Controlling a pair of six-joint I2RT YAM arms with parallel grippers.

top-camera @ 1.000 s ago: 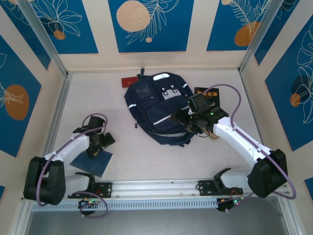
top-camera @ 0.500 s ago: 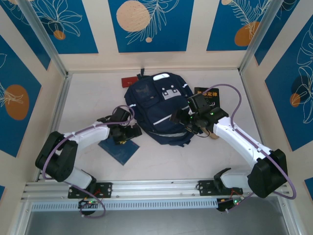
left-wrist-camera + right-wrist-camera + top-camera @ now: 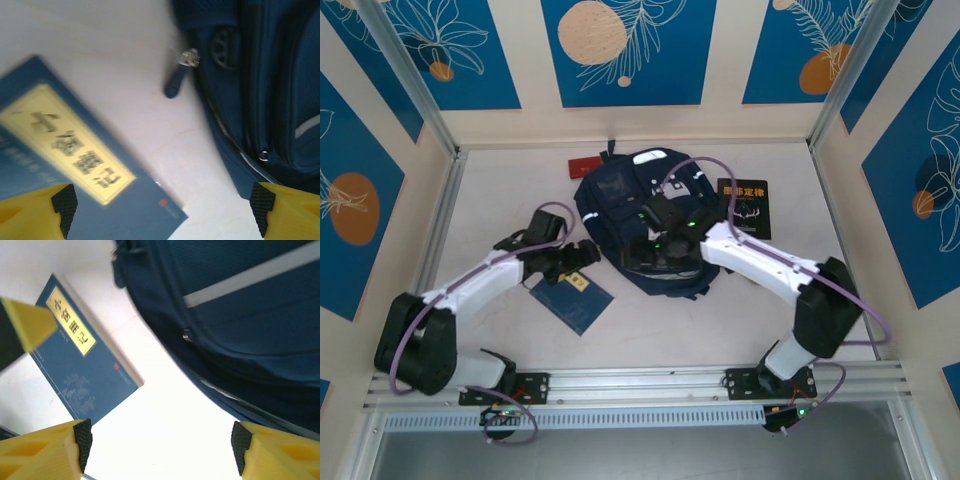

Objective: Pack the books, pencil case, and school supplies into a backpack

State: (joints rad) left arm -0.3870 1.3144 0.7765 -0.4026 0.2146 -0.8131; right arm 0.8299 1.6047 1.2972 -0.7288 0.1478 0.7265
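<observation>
The jaws of the left gripper [image 3: 160, 210] are held wide open with nothing clamped. Between them, in the left wrist view, one corner of the dark blue book [image 3: 75, 165] is seen, while the edge of the backpack [image 3: 270, 90] and a loose zipper pull [image 3: 177, 80] lie toward the other pad. The jaws of the right gripper [image 3: 161, 442] are likewise spread apart and empty. Bare desk [image 3: 165, 405] is framed between them, with the blue book to one side and the backpack to the other. From above, the left gripper is placed at the backpack's left edge and the right gripper over its near front. The blue book lies flat just beside the backpack, not touching it. A black book [image 3: 744, 205] is laid at the backpack's right.
</observation>
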